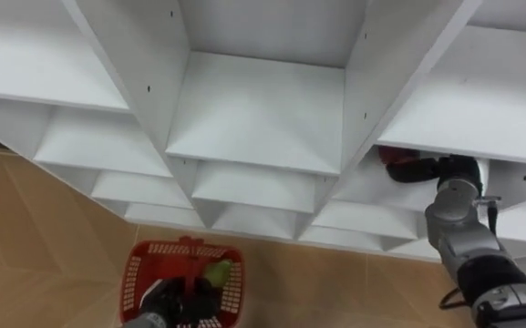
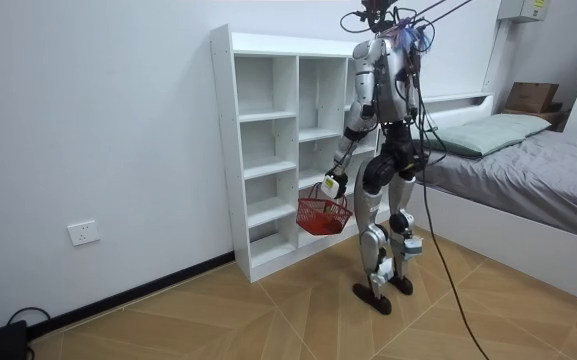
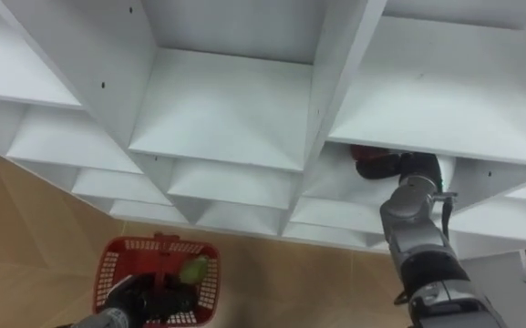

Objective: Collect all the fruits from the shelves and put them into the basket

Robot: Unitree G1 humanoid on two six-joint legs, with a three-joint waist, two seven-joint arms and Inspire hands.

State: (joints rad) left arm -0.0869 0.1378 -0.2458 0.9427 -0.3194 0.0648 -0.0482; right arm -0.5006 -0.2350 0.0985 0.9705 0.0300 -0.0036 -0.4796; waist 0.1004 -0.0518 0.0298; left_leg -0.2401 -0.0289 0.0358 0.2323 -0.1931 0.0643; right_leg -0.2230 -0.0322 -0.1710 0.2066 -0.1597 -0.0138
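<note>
Holding basket (image 1: pixel 137 273) by its handle in curled left hand (image 1: pixel 167 301) below closet (image 1: pixel 263 118) for collecting; right hand (image 1: pixel 449 170) inside closet at red fruit (image 1: pixel 392 155), grip can't tell.

white wall (image 2: pixel 88 110) | wooden floor (image 2: pixel 218 320), herringbone | white open closet (image 2: pixel 266 150) against wall | bed (image 2: pixel 538 165), grey cover | wall socket (image 2: pixel 84 234)
</note>
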